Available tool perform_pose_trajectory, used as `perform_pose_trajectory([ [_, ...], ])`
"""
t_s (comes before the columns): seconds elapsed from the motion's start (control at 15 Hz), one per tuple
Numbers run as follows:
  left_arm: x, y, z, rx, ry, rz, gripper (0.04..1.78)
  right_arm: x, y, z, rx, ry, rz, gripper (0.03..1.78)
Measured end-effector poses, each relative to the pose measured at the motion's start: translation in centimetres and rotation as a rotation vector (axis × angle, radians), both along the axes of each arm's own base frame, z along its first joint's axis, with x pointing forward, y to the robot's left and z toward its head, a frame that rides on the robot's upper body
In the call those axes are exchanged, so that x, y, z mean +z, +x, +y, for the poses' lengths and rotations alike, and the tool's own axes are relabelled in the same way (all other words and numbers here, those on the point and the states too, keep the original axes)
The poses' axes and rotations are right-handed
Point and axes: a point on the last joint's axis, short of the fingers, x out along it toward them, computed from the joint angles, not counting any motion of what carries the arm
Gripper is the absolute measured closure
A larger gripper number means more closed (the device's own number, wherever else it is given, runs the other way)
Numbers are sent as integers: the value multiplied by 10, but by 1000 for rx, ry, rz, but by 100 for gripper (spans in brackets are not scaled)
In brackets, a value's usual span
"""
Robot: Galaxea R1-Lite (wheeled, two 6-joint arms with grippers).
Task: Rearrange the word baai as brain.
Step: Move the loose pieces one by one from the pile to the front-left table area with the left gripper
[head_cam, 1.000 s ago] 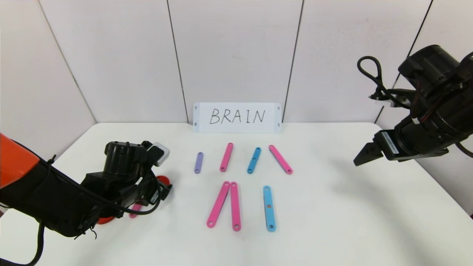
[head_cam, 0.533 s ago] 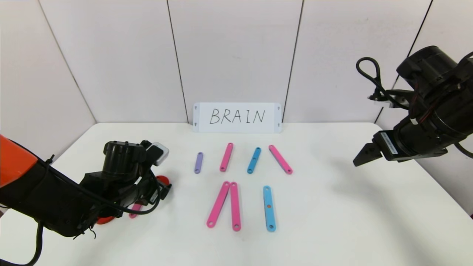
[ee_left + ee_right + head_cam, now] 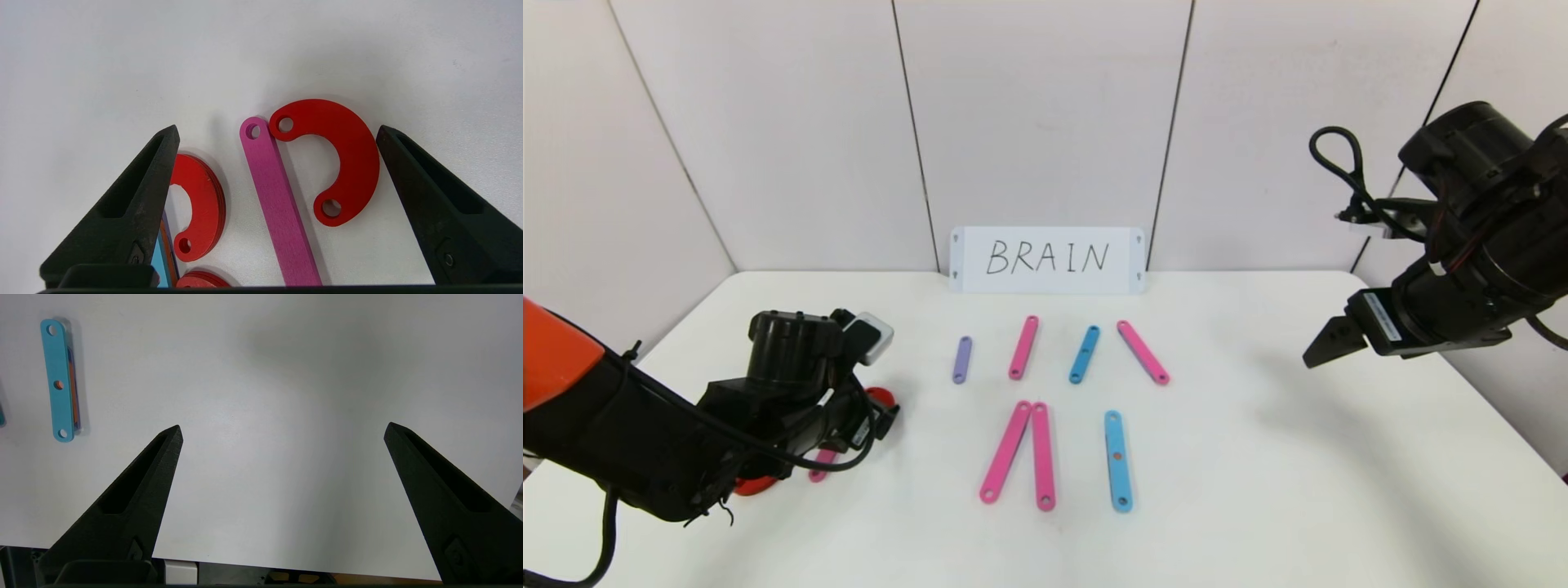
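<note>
Left gripper (image 3: 278, 134) hangs low at the table's left side, fingers spread wide and empty around a red curve (image 3: 339, 159) touching a pink strip (image 3: 278, 204), probably since that's the B, while right gripper (image 3: 1327, 341) idles open, well apart.

The white table (image 3: 1258, 457) carries a purple strip (image 3: 962, 359), pink strips (image 3: 1023, 347) and a blue strip (image 3: 1084, 354) mid-frame, a long blue strip (image 3: 1117, 461) lower, red curves (image 3: 339, 159) lower left.
</note>
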Motion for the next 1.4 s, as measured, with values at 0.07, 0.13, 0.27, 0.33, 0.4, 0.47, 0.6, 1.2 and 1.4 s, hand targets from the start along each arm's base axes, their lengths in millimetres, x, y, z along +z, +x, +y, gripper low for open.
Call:
perform_pose_trajectory([
  [0.07,3,2,-2,-1,-16,-18,13,0,0,0,1,0,1,9],
  [0.13,6,5,-8,-2,-48,-42,13,0,0,0,3,0,2,9],
  [0.27,14,15,-22,18,-135,-91,13,-1,-1,1,5,-1,3,9],
  [0.33,15,23,-29,51,-170,-113,13,-1,-1,1,6,-1,4,9],
  [0.4,15,30,-36,95,-187,-130,13,-1,-1,2,7,-2,4,9],
  [0.47,12,38,-44,146,-199,-148,13,-1,-1,2,7,-2,5,9],
  [0.6,4,49,-62,230,-223,-163,13,-1,-1,2,7,-2,3,9],
  [1.2,-9,59,-104,414,-366,-123,13,-2,0,2,8,0,-1,9],
  [1.4,-6,62,-107,452,-420,-107,13,-2,-1,2,9,1,-2,9],
])
